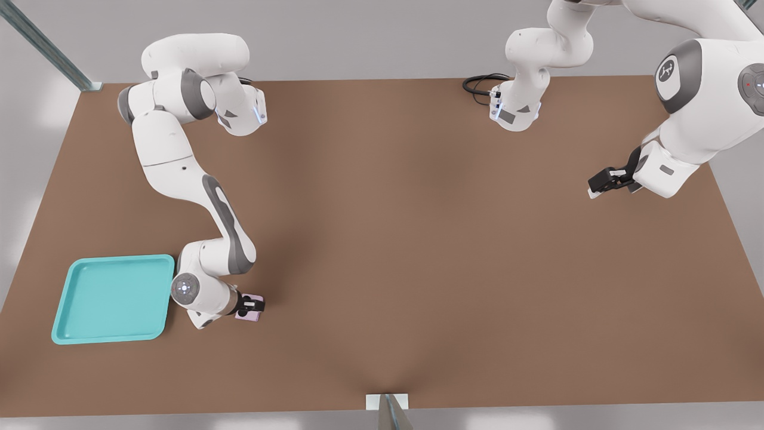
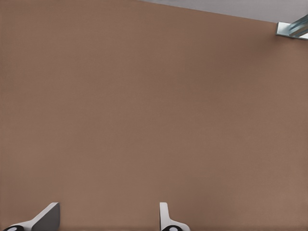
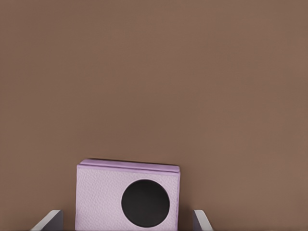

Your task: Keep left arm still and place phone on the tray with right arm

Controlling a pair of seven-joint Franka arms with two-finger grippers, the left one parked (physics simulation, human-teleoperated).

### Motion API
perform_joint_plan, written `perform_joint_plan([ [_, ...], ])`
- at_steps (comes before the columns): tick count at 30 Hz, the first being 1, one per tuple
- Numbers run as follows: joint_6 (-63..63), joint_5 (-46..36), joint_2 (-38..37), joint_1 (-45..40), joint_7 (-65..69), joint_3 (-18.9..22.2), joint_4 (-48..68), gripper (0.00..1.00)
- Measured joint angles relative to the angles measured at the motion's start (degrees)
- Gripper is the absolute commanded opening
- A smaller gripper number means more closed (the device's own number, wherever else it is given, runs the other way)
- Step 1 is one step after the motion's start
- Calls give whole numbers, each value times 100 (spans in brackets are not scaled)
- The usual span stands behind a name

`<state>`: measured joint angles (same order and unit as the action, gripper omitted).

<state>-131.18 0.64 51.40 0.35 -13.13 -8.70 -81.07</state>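
The claw (image 1: 253,306) of the right arm (image 1: 179,173) is low over the bench (image 1: 418,239), just beside the tray's near corner on the front view's right side. Its two fingers stand apart, one at each side of the phone (image 1: 249,313), and in the right wrist view I see a narrow strip of brown bench between each fingertip (image 3: 50,220) and the phone's (image 3: 126,197) edges. So the claw is open around the phone and does not press it; whether the fingers touch it lower down I cannot tell.

The phone lies flat on the bench, not on the tray. It is pale pink-lilac and almost square, so a long axis is hard to name; in the right wrist view the side running from finger to finger is a little longer than the other. A thin seam runs along the edge far from the claw, and one round black spot shows on its top face, nearer to one finger than to the other. In the front view the claw covers most of it.

The tray (image 1: 113,298) is turquoise, with a raised rim, and lies flat on the bench at the front view's left, near the wrist of the right arm. The phone is near it but apart.
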Motion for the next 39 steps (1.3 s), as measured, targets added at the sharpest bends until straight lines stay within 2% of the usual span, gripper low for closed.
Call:
perform_joint_plan([
  [4, -88, 9, 51, 0, -93, 8, -4, 98],
  [7, -172, -9, 60, -1, -133, 9, -11, 75],
  [9, -206, -21, 57, -6, -146, 9, -7, 73],
  [17, -105, -8, -228, -239, -105, 50, -32, 74],
  [21, 346, 107, -700, -947, 163, 51, -49, 74],
  [26, 682, 218, -734, -2185, 876, 62, -2, 75],
  [27, 719, 237, -728, -2370, 1040, 62, 4, 79],
  [28, 752, 258, -718, -2499, 1196, 63, 7, 100],
  [30, 808, 285, -698, -2610, 1479, 63, 0, 100],
  [34, 952, 340, -863, -2511, 1944, -37, 277, 100],
  [38, 1738, 517, -2213, -1208, 1976, -173, 686, 100],
  [39, 2010, 546, -2617, -1055, 1914, -398, 683, 100],
])
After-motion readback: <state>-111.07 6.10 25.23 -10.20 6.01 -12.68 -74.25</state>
